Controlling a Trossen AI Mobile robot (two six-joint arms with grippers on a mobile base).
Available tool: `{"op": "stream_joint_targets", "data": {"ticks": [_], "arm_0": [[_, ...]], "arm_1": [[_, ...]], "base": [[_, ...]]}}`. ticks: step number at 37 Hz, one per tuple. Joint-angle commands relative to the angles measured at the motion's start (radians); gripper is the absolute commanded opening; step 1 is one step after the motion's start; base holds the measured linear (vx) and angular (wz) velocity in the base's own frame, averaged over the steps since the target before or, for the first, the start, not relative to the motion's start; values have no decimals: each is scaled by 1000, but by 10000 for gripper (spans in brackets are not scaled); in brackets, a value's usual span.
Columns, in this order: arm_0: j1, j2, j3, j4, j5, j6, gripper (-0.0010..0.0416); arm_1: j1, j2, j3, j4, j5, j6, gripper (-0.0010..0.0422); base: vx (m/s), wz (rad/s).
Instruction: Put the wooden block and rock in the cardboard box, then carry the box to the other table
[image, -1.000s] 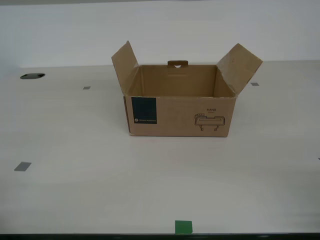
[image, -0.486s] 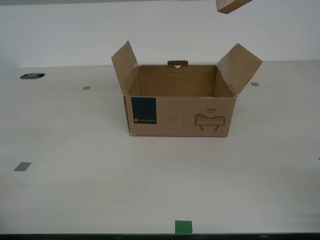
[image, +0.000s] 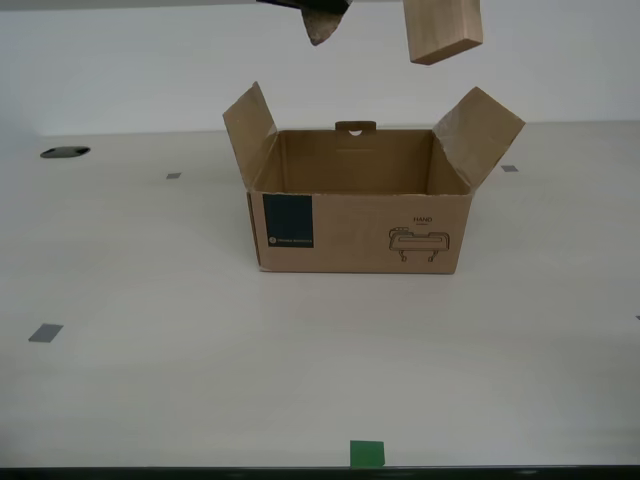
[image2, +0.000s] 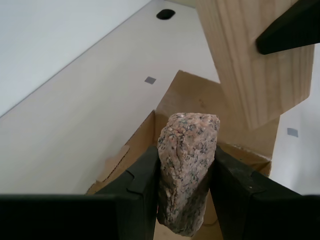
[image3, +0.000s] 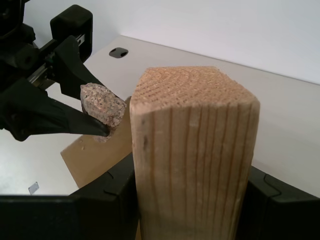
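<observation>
While rock (image: 320, 24) and wooden block (image: 443, 30) hover, cardboard box (image: 360, 225) gapes.

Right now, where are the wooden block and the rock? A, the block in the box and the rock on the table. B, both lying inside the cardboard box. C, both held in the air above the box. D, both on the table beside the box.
C: the wooden block and the rock each sit clamped between jaws, above the open cardboard box, which looks empty.

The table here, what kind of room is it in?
Probably a lab or test room, not a home: a bare beige table marked with tape squares, a plain white wall, and one cardboard box set out alone.
</observation>
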Motion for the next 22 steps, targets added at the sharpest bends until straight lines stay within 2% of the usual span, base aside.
{"op": "stream_joint_targets", "data": {"ticks": [1, 6, 10, 14, 18, 22], "arm_0": [[2, -1, -38, 52, -5, 2, -1], [6, -1, -111, 165, -5, 11, -1], [6, 3, -168, 251, -4, 22, -1], [7, 3, -211, 285, 5, 37, -1], [7, 3, -243, 292, 35, 37, -1], [9, 3, -282, 353, 47, 46, -1]], "arm_1": [[-1, 13, 1, 13, 18, 17, -1], [-1, 12, -18, 53, 18, 20, -1], [-1, 10, -51, 102, 18, 1, -1], [-1, 13, -94, 143, 18, -15, -1], [-1, 12, -143, 191, 18, -27, -1], [-1, 12, -176, 229, 18, -42, -1]], "base": [[0, 0], [0, 0], [0, 0], [0, 0], [0, 0], [0, 0]]}}
